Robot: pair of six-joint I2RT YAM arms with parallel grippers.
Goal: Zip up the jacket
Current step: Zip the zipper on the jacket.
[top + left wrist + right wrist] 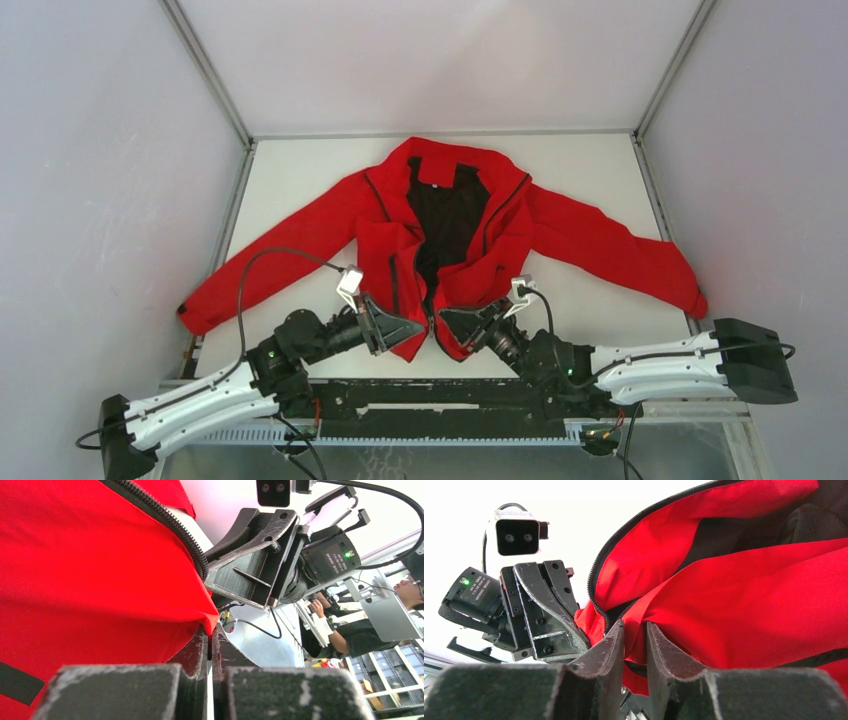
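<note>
Your left gripper (210, 647) and right gripper (635, 642) each pinch a bottom hem corner of the large bright red jacket (380, 215), spread open on the white table (300, 175), apparently to bring its dark zipper (165, 517) halves together.

Left arm (200, 400), right arm (650, 368) stretched low and forward from side-by-side bases, forearms angled inward, wrists near level. Left tool (415, 326), right tool (447, 316) nose to nose at centre, tips just apart. Left fingers (197, 650) pressed almost together; right fingers (611, 645) narrowly parted. Each pair pinches bottom edge of jacket (390, 240).
</note>
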